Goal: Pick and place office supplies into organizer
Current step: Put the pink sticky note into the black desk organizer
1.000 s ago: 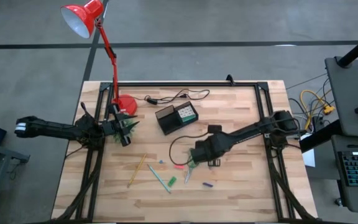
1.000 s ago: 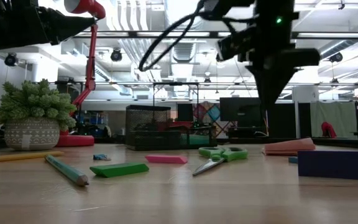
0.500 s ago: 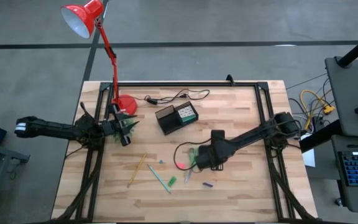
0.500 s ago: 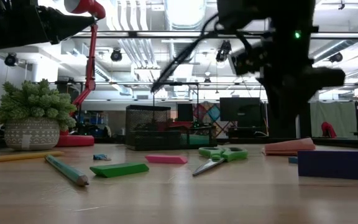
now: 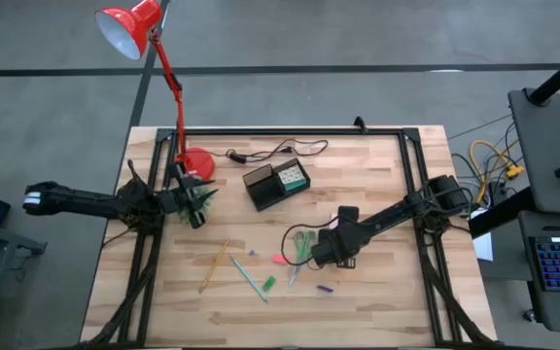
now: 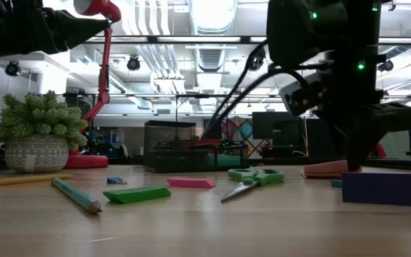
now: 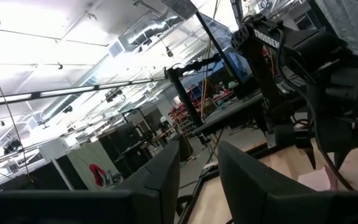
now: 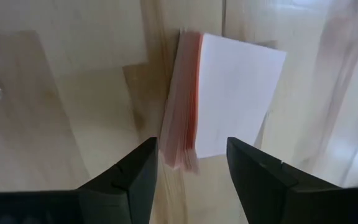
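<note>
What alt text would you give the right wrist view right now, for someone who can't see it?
The right gripper, fingers open, hangs over a sticky-note pad lying flat on the wooden table. The pad's white top sheet and pink-edged stack sit just beyond the gap between the two dark fingers.

Red lamp (image 5: 129, 27) leaning out past the far left corner of the wooden desk (image 5: 377, 301), round base (image 5: 197, 162) resting on the desk top. Black cable (image 5: 278, 150) lying loose along the far edge. Potted plant (image 6: 38, 140) standing close beside the lamp base.
</note>
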You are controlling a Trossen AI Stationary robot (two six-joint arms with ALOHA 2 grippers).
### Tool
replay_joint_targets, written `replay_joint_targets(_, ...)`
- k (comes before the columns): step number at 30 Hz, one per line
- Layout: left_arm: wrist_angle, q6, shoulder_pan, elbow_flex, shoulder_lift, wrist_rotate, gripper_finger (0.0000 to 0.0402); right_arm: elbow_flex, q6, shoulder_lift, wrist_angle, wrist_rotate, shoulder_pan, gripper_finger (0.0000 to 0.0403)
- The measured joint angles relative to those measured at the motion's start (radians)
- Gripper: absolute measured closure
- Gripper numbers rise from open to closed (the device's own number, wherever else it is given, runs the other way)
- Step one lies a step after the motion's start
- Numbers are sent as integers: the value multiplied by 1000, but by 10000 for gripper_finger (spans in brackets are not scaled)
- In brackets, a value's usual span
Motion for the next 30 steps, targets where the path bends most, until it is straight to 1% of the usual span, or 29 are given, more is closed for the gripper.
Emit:
replay_joint_targets(6,0,1,0,-1,0,0,306,-34,-10,0,15,0,-5,229)
replay_joint_targets(12,0,0,0,0,1,0,306,-56,-11,0,23,1,-24,255)
replay_joint_targets(18,0,0,0,0,1,0,306,-58,-22,0,25,0,-25,300)
replay_joint_targets(23,0,0,0,-1,-1,0,306,-58,-38,0,25,-5,-25,358)
replay_joint_targets(25,0,0,0,0,1,0,306,-58,-63,0,25,-33,-25,382)
replay_joint_targets(30,0,1,0,0,1,0,306,-58,-64,0,25,-41,-24,393)
